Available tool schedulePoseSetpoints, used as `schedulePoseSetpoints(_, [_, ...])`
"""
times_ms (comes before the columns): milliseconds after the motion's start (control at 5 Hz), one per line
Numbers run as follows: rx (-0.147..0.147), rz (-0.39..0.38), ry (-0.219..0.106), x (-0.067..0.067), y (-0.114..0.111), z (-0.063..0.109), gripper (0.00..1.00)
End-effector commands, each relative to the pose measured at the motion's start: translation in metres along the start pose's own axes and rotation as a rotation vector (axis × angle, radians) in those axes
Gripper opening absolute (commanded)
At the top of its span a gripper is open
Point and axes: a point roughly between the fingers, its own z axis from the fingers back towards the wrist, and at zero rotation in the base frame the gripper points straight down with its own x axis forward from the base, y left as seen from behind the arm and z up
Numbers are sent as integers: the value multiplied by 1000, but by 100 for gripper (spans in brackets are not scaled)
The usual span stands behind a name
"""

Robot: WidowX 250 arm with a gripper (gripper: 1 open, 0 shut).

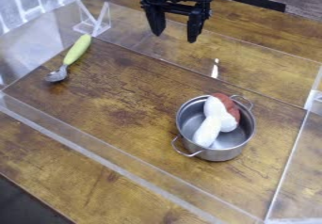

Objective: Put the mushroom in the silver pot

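Note:
The mushroom [213, 122] lies inside the silver pot [216, 151], its white stem toward the front and its red-brown cap toward the back rim. The pot stands on the wooden table at the lower right. My gripper [175, 30] hangs at the top centre, well away from the pot, pointing down. Its two dark fingers are spread apart with nothing between them.
A spoon with a slim yellow-green handle [78, 48] and a small grey bowl lies at the left. Clear plastic walls [113, 162] fence the work area. A small pale glint of light shows behind the pot.

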Motion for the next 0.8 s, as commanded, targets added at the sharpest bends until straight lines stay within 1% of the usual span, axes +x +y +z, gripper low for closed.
schedulePoseSetpoints(0, [0,11,-83,6,-6,37,100])
schedulePoseSetpoints(400, [-10,-7,-98,16,-7,48,100])
schedulePoseSetpoints(600, [-13,-25,-92,22,3,44,100])
